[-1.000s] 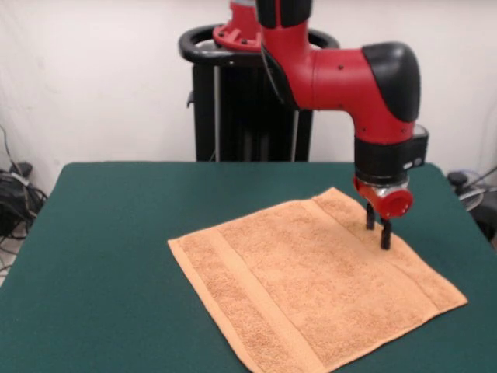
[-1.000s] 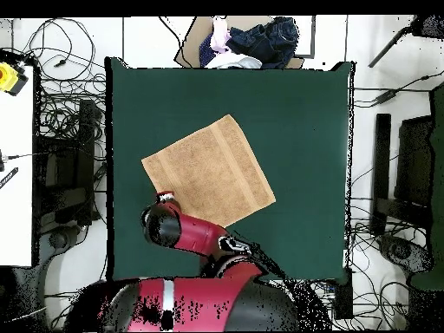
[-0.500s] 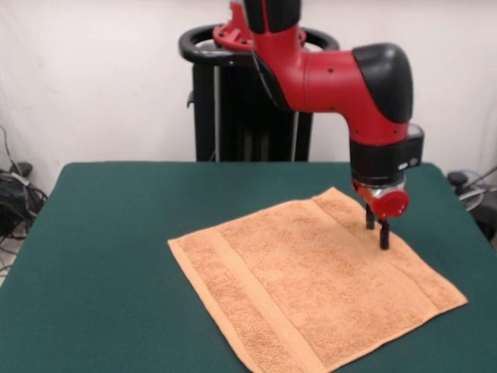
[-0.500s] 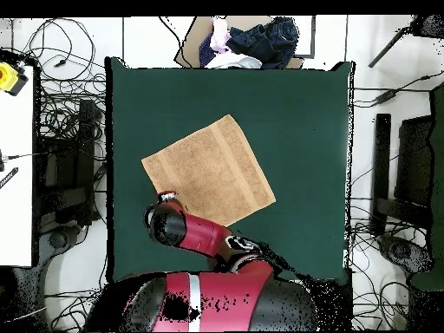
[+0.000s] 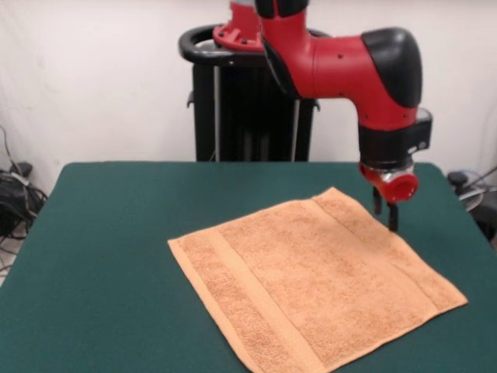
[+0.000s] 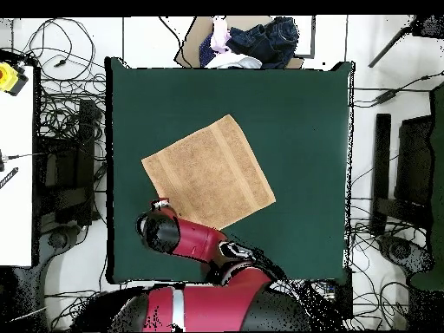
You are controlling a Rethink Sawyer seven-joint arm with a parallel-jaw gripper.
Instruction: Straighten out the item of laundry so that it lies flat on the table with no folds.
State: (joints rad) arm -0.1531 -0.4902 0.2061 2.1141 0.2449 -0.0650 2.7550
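I see the towel (image 5: 311, 284) as rough looped terry cloth, matt, with flatter woven bands; it lies just under and beside the pincer (image 5: 386, 214). The table (image 5: 109, 256) around it has a dark green cover that looks like felt, matt and even. The pincer looks like black matt plastic. The arm (image 5: 357, 66) above it has a smooth red shell, a little glossy, with black parts.

Desk (image 5: 109, 233) open all around the flat towel (image 5: 311, 280); only the arm (image 5: 349, 66) overhangs its far right edge.
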